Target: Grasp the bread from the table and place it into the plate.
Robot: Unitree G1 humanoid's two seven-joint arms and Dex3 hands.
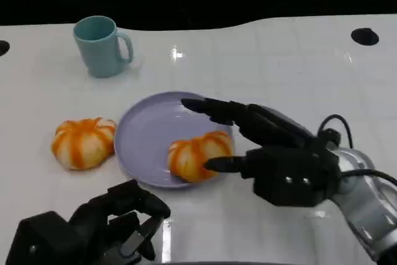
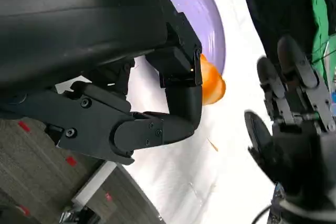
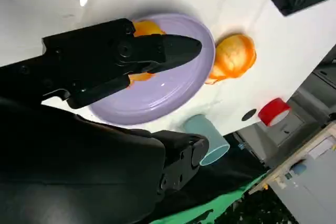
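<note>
Surface: we record a glossy white table with faint tile-like lines, a bright light reflection and a dark round hole near its far right edge; blackness lies beyond it.

Plate: lavender, centre of table. One bread, orange-streaked, lies inside it at the near right rim. A second bread sits on the table just left of the plate.

Mug: teal, upright, far left, well apart from the plate.

Right hand: fingers spread, extended over the plate beside the bread, grasping nothing.

Left hand: low at the near edge, fingers curled inward, empty.

Room, from the right wrist view: grey floor, a red tape roll, green cloth.
</note>
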